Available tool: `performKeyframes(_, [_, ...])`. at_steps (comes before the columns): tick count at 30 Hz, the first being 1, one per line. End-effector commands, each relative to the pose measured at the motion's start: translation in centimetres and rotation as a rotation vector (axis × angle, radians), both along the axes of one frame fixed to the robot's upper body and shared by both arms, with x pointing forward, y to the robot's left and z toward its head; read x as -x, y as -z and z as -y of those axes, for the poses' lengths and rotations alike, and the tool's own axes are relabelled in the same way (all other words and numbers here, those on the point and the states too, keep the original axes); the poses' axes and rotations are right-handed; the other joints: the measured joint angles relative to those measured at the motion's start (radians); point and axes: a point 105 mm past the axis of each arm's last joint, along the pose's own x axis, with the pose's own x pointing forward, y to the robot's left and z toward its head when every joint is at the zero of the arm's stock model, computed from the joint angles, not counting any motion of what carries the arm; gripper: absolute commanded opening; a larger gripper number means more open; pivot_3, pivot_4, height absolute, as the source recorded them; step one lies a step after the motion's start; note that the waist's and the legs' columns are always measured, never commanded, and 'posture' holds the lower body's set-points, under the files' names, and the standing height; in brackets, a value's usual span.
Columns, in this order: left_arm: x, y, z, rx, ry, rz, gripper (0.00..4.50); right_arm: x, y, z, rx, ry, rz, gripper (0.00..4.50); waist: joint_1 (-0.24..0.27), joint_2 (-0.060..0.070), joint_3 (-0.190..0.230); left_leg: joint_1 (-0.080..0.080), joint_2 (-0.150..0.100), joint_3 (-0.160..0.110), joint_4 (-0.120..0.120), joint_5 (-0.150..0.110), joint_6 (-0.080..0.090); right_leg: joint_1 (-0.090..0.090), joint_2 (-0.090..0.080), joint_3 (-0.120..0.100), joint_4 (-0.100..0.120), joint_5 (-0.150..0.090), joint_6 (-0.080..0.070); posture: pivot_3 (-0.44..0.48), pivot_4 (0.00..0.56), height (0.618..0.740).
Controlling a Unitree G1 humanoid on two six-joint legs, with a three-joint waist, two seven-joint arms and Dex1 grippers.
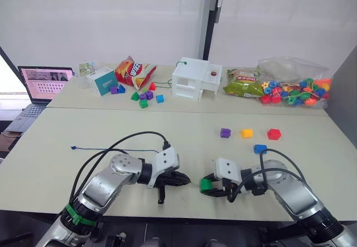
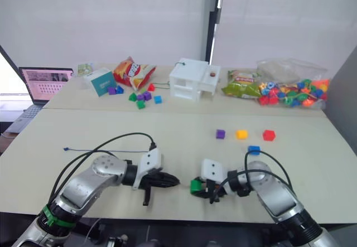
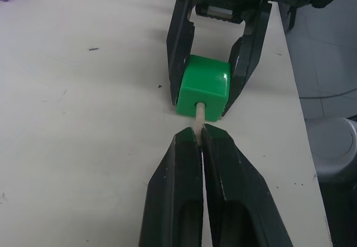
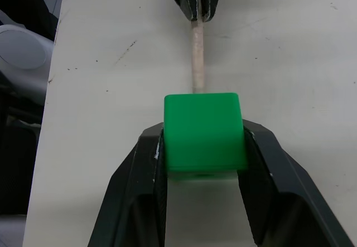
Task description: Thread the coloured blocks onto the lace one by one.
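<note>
Near the table's front edge, right end effector (image 4: 202, 146) gripping green block (image 4: 204, 130), left end effector (image 3: 201, 136) pinching lace tip (image 4: 197, 57) at its hole

Head stereo high (wrist cameras close)

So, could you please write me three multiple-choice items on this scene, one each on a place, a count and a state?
1. Where does the small blue plastic cube lie?
A. on the table beside the right arm
B. in the white box
C. on the laptop

2. How many loose cubes sit in the row beyond it?
A. one
B. three
C. five

3. What is the right gripper doing?
A. hanging open
B. gripping the cord
C. clamping the green plastic cube

Answers:
1 A, it rests on the tabletop by that arm.
2 B, purple, yellow and red.
3 C, while the left gripper pinches the lace's pale stiff tip at the cube's hole.
</note>
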Motion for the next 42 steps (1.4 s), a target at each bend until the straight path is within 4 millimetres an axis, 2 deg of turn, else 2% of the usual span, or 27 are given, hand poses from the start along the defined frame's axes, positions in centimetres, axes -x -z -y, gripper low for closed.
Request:
performKeyframes(1, [0.3,-0.5,0.8,0.024,0.042,0.013,0.0,0.6,0.8,0.5,0.028,0.009,-0.05,1.19,0.001,0.0,0.0,0.0,0.0,0.0,0.0,0.0,0.0,0.0,0.0,0.0,0.0,0.0,0.0,0.0,0.15,0.74])
performKeyframes(12, [-0.1,0.9,3.2,0.031,0.111,-0.015,0.0,0.5,0.6,0.6,0.023,0.024,-0.047,1.19,0.006,0.0,0.0,0.0,-0.001,0.0,0.001,0.0,0.0,0.0,0.0,0.0,0.0,0.0,0.0,0.0,0.15,0.74])
performKeyframes(20, [0.0,1.1,4.3,0.046,0.142,-0.025,0.0,0.7,0.6,0.7,0.027,0.032,-0.047,1.19,0.01,0.0,0.0,0.0,-0.001,0.0,0.001,0.0,0.0,0.001,0.0,0.0,0.0,0.0,0.0,0.0,0.15,0.74])
performKeyframes(23, [-1.0,0.8,3.7,0.053,0.087,0.001,0.0,0.7,0.6,0.6,0.024,0.035,-0.045,1.19,0.01,0.0,0.0,0.0,-0.001,0.0,0.002,0.0,0.0,0.0,0.0,0.0,0.0,0.0,0.0,0.0,0.15,0.74])
performKeyframes(26, [-0.9,0.4,2.8,0.049,0.091,0.021,0.7,0.8,0.7,0.6,0.023,0.043,-0.046,1.19,0.01,0.0,0.0,0.0,-0.001,0.0,0.002,0.0,0.0,0.0,0.0,0.0,0.0,0.0,0.0,0.0,0.15,0.74])
performKeyframes(29, [-1.1,0.0,1.7,0.042,0.062,0.051,1.66,0.8,0.8,0.7,0.023,0.053,-0.049,1.19,0.008,0.0,0.0,0.0,-0.001,0.0,0.002,0.0,0.0,0.0,0.0,0.0,0.0,0.0,0.0,0.0,0.15,0.74])
performKeyframes(32, [-0.7,-0.3,0.6,0.052,0.057,0.043,1.66,0.8,0.9,0.8,0.022,0.06,-0.05,1.19,0.006,0.0,0.0,0.0,-0.001,0.0,0.002,0.0,0.0,0.0,0.0,0.0,0.0,0.0,0.0,0.0,0.15,0.74])
performKeyframes(36, [-0.7,1.4,-0.9,-0.018,0.039,0.063,1.66,0.7,1.0,0.6,0.015,0.062,-0.05,1.19,0.006,0.0,0.0,0.0,-0.001,0.0,0.001,0.0,0.0,0.0,0.0,0.0,0.0,0.0,0.0,0.0,0.15,0.74])
performKeyframes(38, [-0.6,1.5,-1.0,-0.019,0.04,0.066,1.66,0.7,0.9,0.6,0.014,0.063,-0.05,1.19,0.008,0.0,0.0,0.0,-0.001,-0.001,0.001,0.0,0.0,0.0,0.0,0.0,0.0,0.0,0.0,0.0,0.15,0.74])
performKeyframes(42, [-1.2,3.1,-1.3,-0.072,0.027,0.104,1.66,0.6,0.9,0.6,0.013,0.065,-0.047,1.19,0.007,0.0,0.0,0.0,-0.001,0.0,0.001,0.0,0.0,0.0,0.0,0.0,0.0,0.0,0.0,0.0,0.15,0.74])
